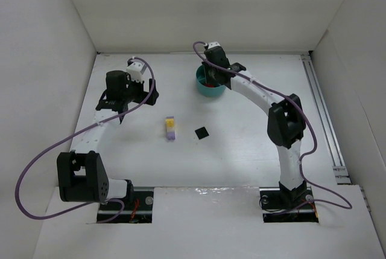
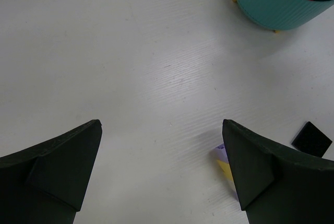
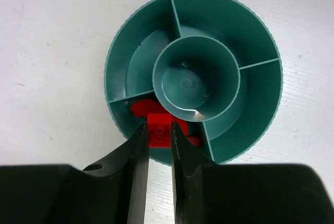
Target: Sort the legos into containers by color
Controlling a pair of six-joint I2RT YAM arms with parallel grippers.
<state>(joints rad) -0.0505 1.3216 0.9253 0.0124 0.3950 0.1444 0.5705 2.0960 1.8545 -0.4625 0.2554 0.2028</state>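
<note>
One red brick clamped between fingers of right pincer, held directly over near wedge of teal dish. Loose red piece lies in same wedge, just below and left of tips. Central cup, beyond tips, and other wedges show no bricks.

Left pincer spread wide, grasping nothing, above table. Yellow-and-purple pair, touching each other, sits just beside its right-hand finger in wrist view. Black piece further right.

Judgement: red nearly sorted. Yellow, purple, black still to go.
</note>
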